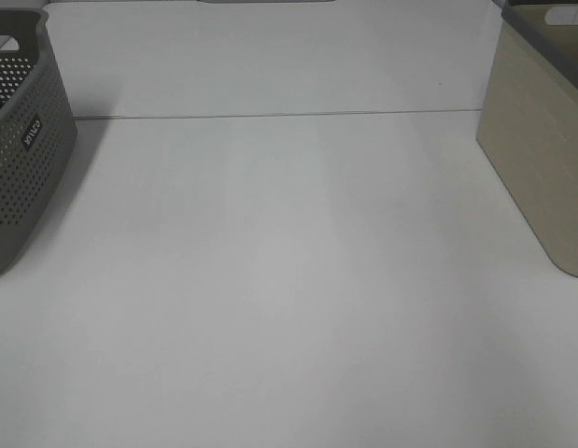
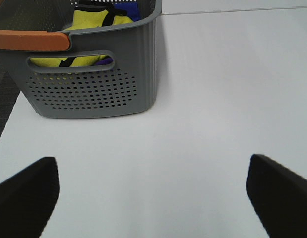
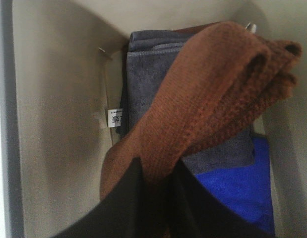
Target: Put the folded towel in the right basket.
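In the right wrist view my right gripper [image 3: 155, 186] is shut on a folded rust-brown towel [image 3: 213, 94] and holds it inside the beige right basket [image 3: 59, 124], above a grey towel [image 3: 148, 69] and a blue towel [image 3: 232, 188] lying in it. The exterior high view shows that basket [image 1: 541, 159] at the right edge; neither arm shows there. In the left wrist view my left gripper [image 2: 153, 193] is open and empty above the bare white table [image 2: 203, 99], with dark fingers [image 2: 27, 193] at both lower corners.
A grey perforated basket [image 2: 93, 89] stands on the table's left side, holding yellow and purple cloths [image 2: 96, 22], with an orange bar [image 2: 31, 40] across its rim. It also shows in the exterior high view [image 1: 22, 159]. The table [image 1: 289, 280] is white.
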